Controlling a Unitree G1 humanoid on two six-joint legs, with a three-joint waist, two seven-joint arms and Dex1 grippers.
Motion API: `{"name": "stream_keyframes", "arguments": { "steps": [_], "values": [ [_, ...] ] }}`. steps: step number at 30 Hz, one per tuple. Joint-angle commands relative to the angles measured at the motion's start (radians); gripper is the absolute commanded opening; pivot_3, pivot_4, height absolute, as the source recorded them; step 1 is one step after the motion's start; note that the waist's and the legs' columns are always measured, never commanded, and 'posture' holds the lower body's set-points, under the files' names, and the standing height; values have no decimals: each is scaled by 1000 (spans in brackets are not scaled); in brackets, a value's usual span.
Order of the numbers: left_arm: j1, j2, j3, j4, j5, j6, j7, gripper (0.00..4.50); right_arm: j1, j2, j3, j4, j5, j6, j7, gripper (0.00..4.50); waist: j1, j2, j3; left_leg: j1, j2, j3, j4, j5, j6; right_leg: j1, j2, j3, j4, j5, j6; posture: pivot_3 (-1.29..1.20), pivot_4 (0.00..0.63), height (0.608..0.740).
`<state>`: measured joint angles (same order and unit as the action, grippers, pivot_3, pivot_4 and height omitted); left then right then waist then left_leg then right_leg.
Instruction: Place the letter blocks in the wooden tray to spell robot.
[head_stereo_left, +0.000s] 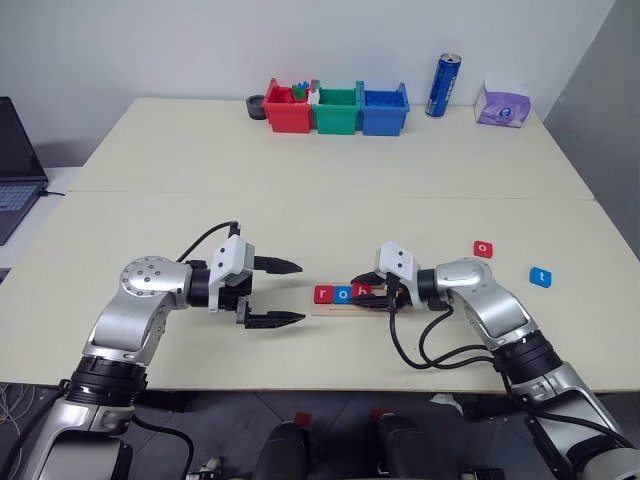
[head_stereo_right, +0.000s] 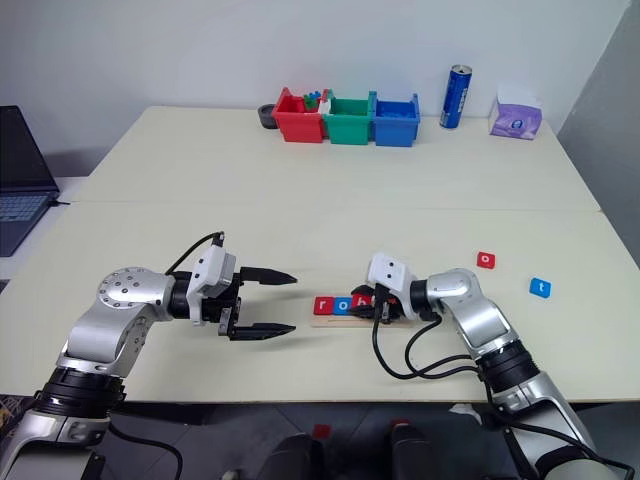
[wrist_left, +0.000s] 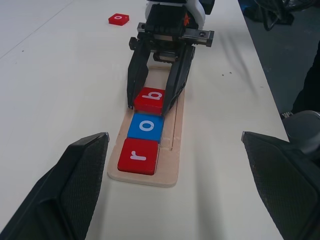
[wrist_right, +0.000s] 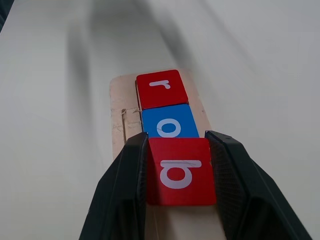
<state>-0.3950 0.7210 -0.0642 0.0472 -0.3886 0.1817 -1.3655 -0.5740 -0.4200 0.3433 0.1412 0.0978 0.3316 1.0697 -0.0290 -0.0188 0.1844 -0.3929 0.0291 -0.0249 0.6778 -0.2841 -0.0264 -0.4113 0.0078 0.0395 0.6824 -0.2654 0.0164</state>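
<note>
Wooden tray (head_stereo_left: 345, 303) near the front edge of the table (head_stereo_left: 300, 200), long axis running left to right between the two grippers. In it, touching in a row from its left end: red r block (wrist_left: 138, 156), blue o block (wrist_left: 146, 126), red b block (wrist_right: 180, 171). Right gripper (wrist_right: 179, 175) clamped on the b block's sides. Left gripper (head_stereo_left: 288, 293) just beyond the tray's left end, fingers spread wide, holding nothing. Right of the tray, apart: red o block (head_stereo_left: 483, 248), blue t block (head_stereo_left: 540, 276). Far back: coloured bins (head_stereo_left: 335, 108), blue can (head_stereo_left: 443, 85).
</note>
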Motion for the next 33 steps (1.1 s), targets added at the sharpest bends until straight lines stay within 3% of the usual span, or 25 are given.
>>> {"name": "stream_keyframes", "arguments": {
  "steps": [1,33],
  "values": [
    [-13,2,4,-32,0,-17,-1,4500,-7,1,4,-7,-5,-24,7,1427,0,0,0,0,0,0,0,0,0,0,0,0,0,0,0,0,150,740],
    [-7,3,5,-36,-1,-14,11,4500,-36,-9,1,51,-12,-64,28,1427,0,0,0,0,0,0,0,0,0,0,0,0,0,0,0,0,150,740]
  ]
}}
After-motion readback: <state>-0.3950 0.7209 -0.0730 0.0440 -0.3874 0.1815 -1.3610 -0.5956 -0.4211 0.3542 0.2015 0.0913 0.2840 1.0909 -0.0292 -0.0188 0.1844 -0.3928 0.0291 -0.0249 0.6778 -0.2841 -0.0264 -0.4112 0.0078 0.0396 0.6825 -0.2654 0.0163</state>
